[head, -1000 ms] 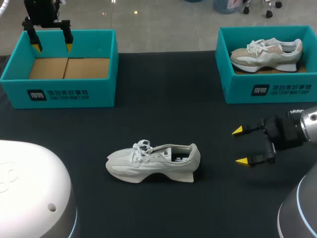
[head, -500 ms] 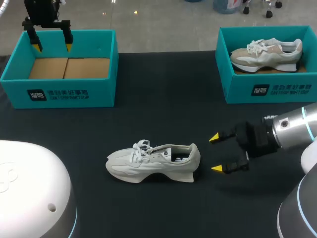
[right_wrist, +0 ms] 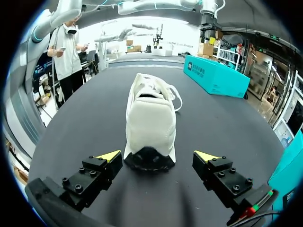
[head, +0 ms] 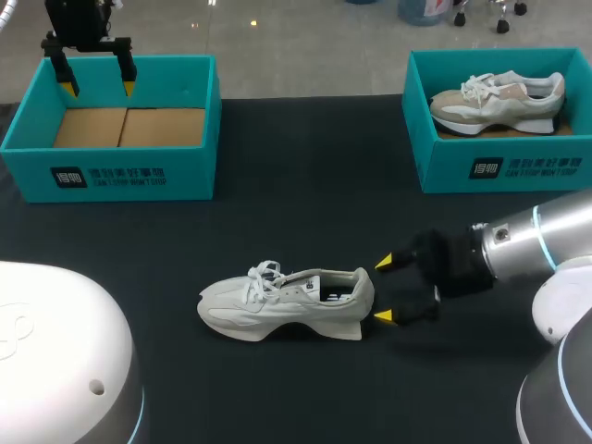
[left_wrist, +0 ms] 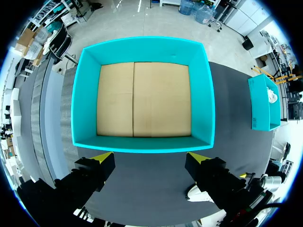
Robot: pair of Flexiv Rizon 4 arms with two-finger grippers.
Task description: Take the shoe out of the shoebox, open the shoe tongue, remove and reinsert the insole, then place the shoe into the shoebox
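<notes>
Just ahead of the right gripper (head: 382, 290), fingers spread wide, the white shoe (head: 287, 301) sits on the black counter (head: 296, 194), heel facing the yellow tips. Meanwhile the left gripper (head: 98, 89) hangs wide open over the teal shoebox (head: 120, 171).

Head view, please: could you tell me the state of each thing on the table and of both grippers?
white shoe: out of the box, upright on its sole on the table.
left shoebox: open, empty.
right shoebox: open, holding a beige shoe.
beige shoe: inside the right shoebox.
left gripper: open, over the left shoebox's far rim.
right gripper: open, at the white shoe's heel, not gripping.
</notes>
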